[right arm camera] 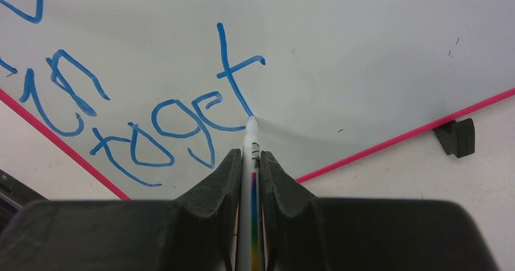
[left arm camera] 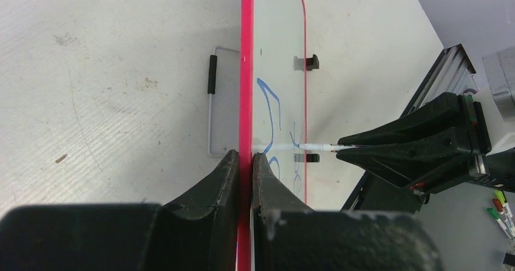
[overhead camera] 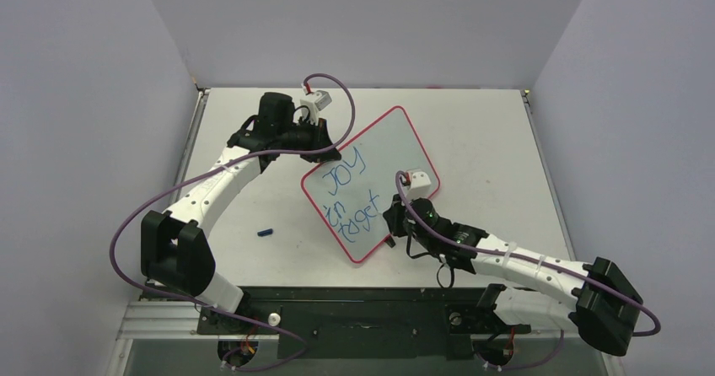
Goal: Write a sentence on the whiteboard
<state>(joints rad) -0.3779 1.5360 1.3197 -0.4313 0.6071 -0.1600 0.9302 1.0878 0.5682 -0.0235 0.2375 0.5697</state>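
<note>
Whiteboard (overhead camera: 396, 140) mid-table, set diagonally, one corner toward the table's near edge. Left gripper (left arm camera: 245, 157) clamped on its red frame at the far-left side, steadying it. Right gripper (right arm camera: 250, 155) pinches a marker (right arm camera: 249, 138), tip touching the board at the foot of the blue "t", toward the near-right edge.

Risks, as judged:
- pen pressure pivots the board in its one-edge grip
- marker slides back between the jaws
- stroke skips

Left arm (overhead camera: 211, 189) extended forward, left gripper (left arm camera: 245, 157) clamped on the whiteboard (left arm camera: 279, 52) frame between its fingertips, right arm (overhead camera: 516, 262) angled inward, right gripper (right arm camera: 251, 155) clamped on a marker (right arm camera: 251, 136), tip projecting ahead of its fingertips
</note>
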